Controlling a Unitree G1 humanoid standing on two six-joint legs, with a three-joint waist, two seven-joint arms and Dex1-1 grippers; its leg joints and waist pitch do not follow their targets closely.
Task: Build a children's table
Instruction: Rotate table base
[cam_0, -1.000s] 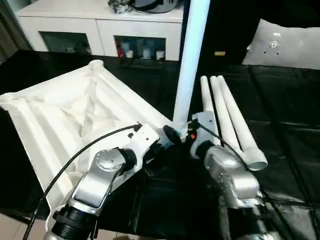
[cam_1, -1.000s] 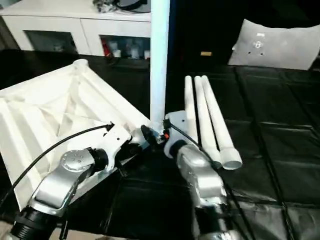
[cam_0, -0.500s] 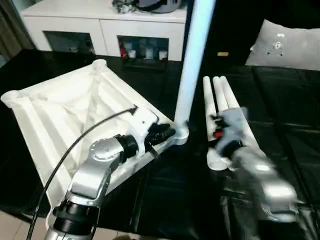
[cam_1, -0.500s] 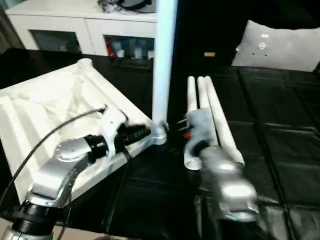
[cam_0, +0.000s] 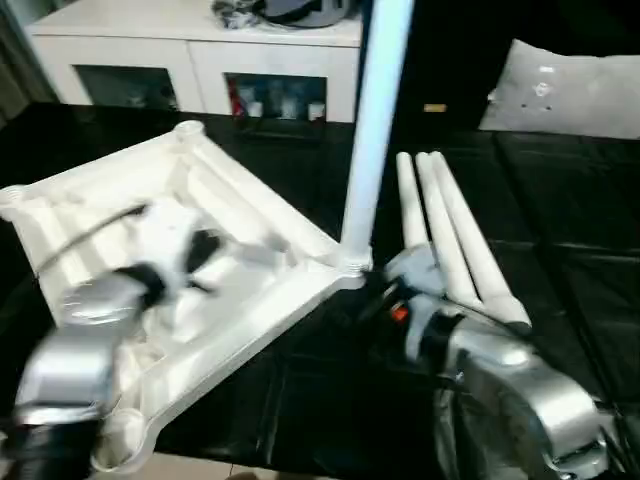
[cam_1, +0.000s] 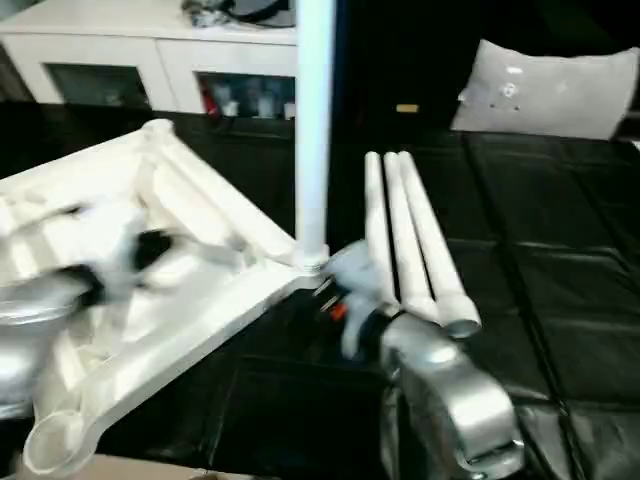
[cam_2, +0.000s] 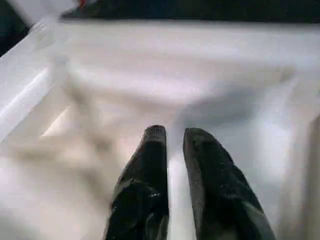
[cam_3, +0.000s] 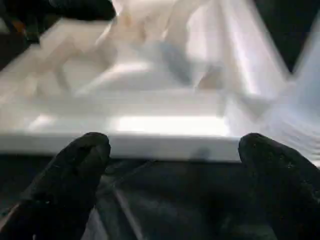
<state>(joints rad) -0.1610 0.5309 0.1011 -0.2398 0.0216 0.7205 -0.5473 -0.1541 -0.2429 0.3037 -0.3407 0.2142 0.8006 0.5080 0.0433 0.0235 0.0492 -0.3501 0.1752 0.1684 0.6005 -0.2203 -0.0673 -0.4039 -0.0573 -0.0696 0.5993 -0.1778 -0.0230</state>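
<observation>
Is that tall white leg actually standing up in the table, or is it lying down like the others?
Standing. The leg rises upright from the corner socket of the upside-down table top, with neither gripper on it. Three other legs lie flat alongside.

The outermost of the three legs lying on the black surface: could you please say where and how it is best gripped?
Probably mid-shaft on the outermost leg, claw descending from above. It lies flat, its inner side against the neighbouring leg, its outer side free.
</observation>
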